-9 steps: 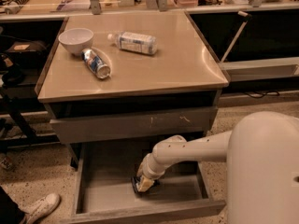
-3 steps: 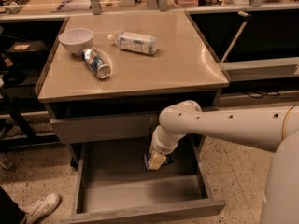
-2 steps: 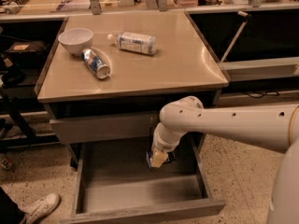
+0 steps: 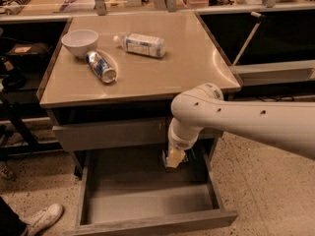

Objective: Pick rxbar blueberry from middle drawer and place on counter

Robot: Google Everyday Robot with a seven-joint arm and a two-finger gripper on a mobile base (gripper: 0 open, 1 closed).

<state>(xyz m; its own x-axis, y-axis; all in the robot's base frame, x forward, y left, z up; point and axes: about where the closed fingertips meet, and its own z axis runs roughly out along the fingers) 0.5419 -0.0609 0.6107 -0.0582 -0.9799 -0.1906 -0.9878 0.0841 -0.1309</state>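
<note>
The middle drawer (image 4: 147, 224) stands pulled out below the counter (image 4: 192, 68), and its grey floor is bare. My gripper (image 4: 174, 159) hangs above the drawer's back right part, just under the closed drawer front (image 4: 108, 134). It is shut on the rxbar blueberry (image 4: 183, 156), a small dark bar that shows only as a dark edge beside the pale fingers. My white arm (image 4: 246, 119) reaches in from the right, in front of the counter's front edge.
On the counter lie a white bowl (image 4: 79, 42), a blue-silver can (image 4: 101, 67) on its side and a plastic bottle (image 4: 140, 44) on its side. A cluttered wooden bench (image 4: 49, 1) runs behind. A white shoe (image 4: 42, 219) is at the lower left.
The gripper has risen from the drawer floor with the bar in it, and has moved up and slightly right. The drawer floor is now bare.
</note>
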